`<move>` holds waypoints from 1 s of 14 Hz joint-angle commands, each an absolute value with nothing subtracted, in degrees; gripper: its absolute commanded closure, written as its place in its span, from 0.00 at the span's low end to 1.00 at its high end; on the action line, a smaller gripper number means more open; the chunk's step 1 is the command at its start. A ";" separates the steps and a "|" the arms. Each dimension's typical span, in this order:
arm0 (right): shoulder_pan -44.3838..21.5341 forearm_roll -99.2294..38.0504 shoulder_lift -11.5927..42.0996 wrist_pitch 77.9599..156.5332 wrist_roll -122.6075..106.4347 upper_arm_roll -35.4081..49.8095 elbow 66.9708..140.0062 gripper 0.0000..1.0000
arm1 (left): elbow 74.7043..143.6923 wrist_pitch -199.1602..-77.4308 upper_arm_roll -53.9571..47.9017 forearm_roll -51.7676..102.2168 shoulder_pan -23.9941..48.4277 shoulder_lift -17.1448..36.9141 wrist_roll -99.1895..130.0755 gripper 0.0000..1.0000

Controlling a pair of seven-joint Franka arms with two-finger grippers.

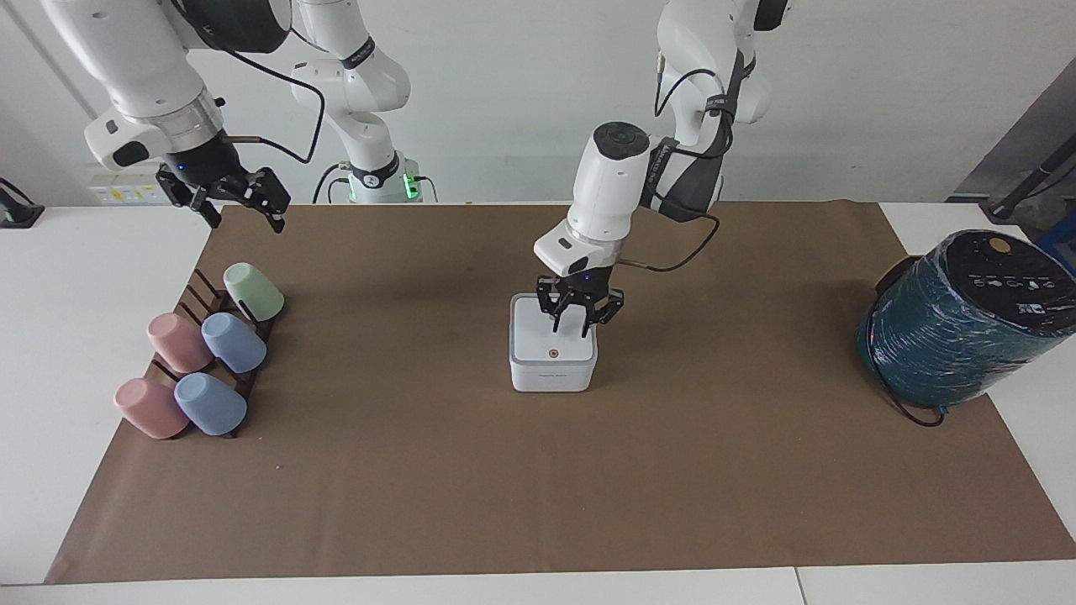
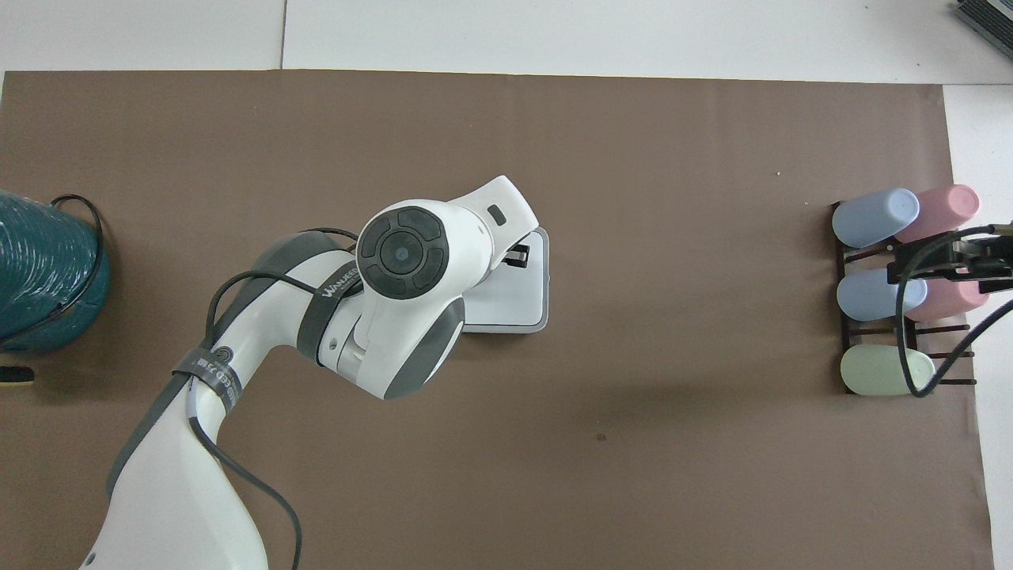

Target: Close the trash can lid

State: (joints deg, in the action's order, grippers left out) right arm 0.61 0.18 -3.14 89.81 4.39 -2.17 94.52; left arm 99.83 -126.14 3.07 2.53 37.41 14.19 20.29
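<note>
The white tabletop (image 1: 76,277) carries a wide sheet of brown paper (image 1: 420,470), and at the left arm's end of it stands a large teal wrapped cylinder (image 1: 958,323), well apart from the work. At the right arm's end a dark wooden rack (image 1: 206,294) holds pastel plastic cups in green, pink and blue (image 1: 234,341).

Near the middle of the paper sits the small white square plastic trash can with its grey rim (image 1: 552,376). Its white square hinged lid with a small orange dot on top (image 1: 551,340) lies flat on the rim and looks fully down all round.

The left gripper (image 1: 579,327) hangs just over the part of the lid nearer the robots, clear of the surface, its fingers (image 1: 556,323) parted to a moderate gap and holding nothing. The right gripper (image 1: 241,217) waits in the air over the edge of the paper near the cup rack, fingers apart and empty.

To my eye the closing is done, so the step in hand is a clean retreat. It is best to rise straight up first, so neither finger catches the lid's edge and springs it open. Only then should the arm swing away, with its cable kept off the can. If any corner sat proud, a light press near the orange dot would seat it.
</note>
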 commanded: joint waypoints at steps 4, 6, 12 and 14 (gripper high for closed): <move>0.97 -0.44 -4.48 89.56 3.25 -2.29 95.89 0.00 | 102.04 -112.70 3.08 2.55 32.01 8.53 17.51 0.00; 0.97 -0.79 -4.57 89.56 3.95 -2.29 96.24 0.00 | 102.04 -109.09 3.08 2.55 28.84 7.22 13.12 0.00; 0.97 -0.88 -4.31 89.47 3.96 -2.29 95.72 0.00 | 102.30 -104.59 2.99 2.55 18.13 2.47 -1.03 0.00; 0.97 -1.05 -3.69 88.69 3.96 -2.29 94.14 0.00 | 102.22 -103.11 3.08 2.55 14.43 0.19 -4.73 0.00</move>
State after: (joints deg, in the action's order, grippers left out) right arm 0.61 0.16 -3.17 89.78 4.39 -2.17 94.62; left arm 100.47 -104.67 3.62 2.53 17.40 3.63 -1.51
